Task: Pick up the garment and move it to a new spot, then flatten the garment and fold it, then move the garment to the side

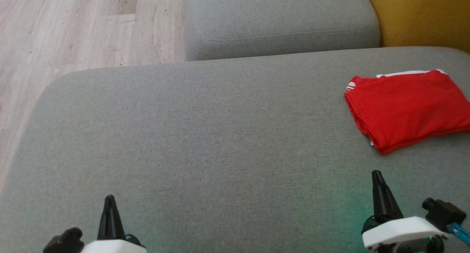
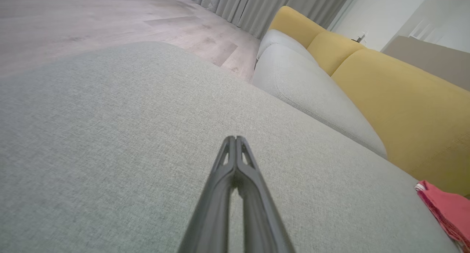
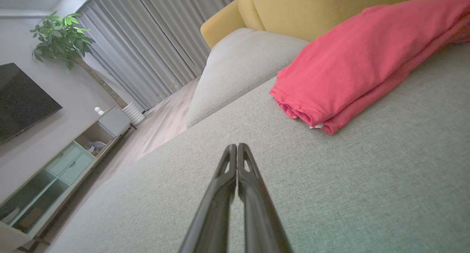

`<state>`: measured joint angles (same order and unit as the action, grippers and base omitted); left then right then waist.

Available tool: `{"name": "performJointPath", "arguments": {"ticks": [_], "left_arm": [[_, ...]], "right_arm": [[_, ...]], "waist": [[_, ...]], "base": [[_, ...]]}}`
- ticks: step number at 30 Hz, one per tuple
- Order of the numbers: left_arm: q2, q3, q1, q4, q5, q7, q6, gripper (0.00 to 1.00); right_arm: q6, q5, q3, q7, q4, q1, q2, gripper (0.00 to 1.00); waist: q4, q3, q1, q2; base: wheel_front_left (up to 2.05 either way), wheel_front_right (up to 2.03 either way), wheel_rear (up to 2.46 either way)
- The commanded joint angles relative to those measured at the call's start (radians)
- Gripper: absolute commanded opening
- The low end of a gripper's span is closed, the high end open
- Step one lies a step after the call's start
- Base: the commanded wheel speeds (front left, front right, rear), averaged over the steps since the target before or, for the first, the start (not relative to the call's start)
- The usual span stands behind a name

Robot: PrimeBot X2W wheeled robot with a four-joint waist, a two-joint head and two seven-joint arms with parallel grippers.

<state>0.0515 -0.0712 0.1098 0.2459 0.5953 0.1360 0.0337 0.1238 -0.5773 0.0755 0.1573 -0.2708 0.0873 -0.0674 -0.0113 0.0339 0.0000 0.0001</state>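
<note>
Floor [image 1: 73, 29]: pale wood, upper left of the head view, beyond the seat's rounded corner. Far from the cloth, so no hazard there.
Left gripper [image 1: 109, 198]: lower left, jaws clenched on nothing, tip over bare fabric. It is well apart from the garment and unlikely to disturb it unless it sweeps across.
Seat cushion [image 1: 205, 135]: wide grey weave that carries the work. It looks soft, so a tip pressed down would likely sink in and drag the weave.
Second cushion [image 1: 279, 21]: grey, top centre, behind the seat.
Right gripper [image 1: 376, 173]: lower right, jaws pressed together and empty. It points up the frame at the garment's near corner, near it but apart. This is the main hazard, I judge: a forward move with the jaws closed would shove the stack rather than lift it.
Garment [image 1: 407, 106]: red with white trim, folded into a stack at the right of the seat, its right part cut off by the frame edge. It reads as folded and set aside, so the task looks about finished. The layered ends at its lower left corner look loose. A nudge, or a pinch of the top layer alone, would likely peel the fold open.
Yellow backrest [image 1: 422, 14]: upper right, just beyond the garment. Cannot tell whether they touch. A push could bunch the cloth against it.
</note>
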Motion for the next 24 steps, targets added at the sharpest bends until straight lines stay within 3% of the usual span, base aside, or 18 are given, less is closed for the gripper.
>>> {"name": "performJointPath", "arguments": {"ticks": [1, 24], "left_arm": [[0.0, 0.022, -0.054, -0.03, 0.034, -0.006, -0.011, 0.0], [-0.001, 0.064, -0.096, -0.022, 0.289, -0.069, -0.051, 0.0]], "right_arm": [[0.002, -0.039, -0.004, -0.005, 0.031, -0.055, -0.013, 0.0], [0.004, -0.308, -0.039, -0.064, 0.031, -0.09, -0.014, 0.0]], "waist": [[0.0, -0.001, 0.0, -0.0001], [0.003, -0.01, 0.0, -0.0001]], "base": [[0.0, 0.0, 0.0], [0.0, 0.0, 0.0]]}}
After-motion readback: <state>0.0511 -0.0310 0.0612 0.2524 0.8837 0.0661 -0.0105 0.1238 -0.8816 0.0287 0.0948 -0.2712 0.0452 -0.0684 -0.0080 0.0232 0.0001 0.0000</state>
